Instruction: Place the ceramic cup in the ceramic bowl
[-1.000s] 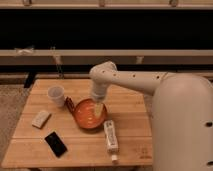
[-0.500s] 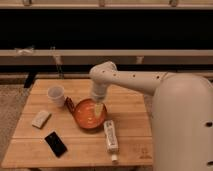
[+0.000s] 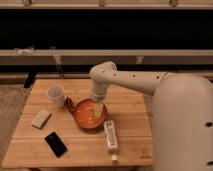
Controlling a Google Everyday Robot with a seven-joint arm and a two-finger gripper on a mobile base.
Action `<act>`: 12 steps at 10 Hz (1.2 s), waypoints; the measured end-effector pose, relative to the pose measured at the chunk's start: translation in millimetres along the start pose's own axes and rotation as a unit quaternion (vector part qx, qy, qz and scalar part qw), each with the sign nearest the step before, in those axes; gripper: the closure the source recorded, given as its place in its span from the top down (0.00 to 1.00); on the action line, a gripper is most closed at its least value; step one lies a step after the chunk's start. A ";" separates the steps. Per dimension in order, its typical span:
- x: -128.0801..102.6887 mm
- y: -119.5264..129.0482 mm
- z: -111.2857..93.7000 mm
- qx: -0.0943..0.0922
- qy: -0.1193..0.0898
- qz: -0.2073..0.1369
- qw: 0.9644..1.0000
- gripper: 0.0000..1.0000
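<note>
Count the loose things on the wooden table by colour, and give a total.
White: 2, the ceramic cup and the tube
Orange-red: 1, the ceramic bowl
Black: 1, the flat slab
Pale beige: 1, the block
Dark red: 1, the small item
Total: 6
Not counted: the gripper, over the ceramic bowl.

Dim warm light, black backdrop (image 3: 106,30), gripper (image 3: 98,108) pale over the glossy ceramic bowl (image 3: 81,120)
</note>
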 end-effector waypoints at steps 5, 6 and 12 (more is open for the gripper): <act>0.0 0.0 0.0 0.000 0.000 0.000 1.000 0.80; 0.0 0.0 0.0 0.000 0.000 0.000 1.000 0.80; -1.3 -5.2 -4.0 0.006 0.000 -0.011 1.000 0.80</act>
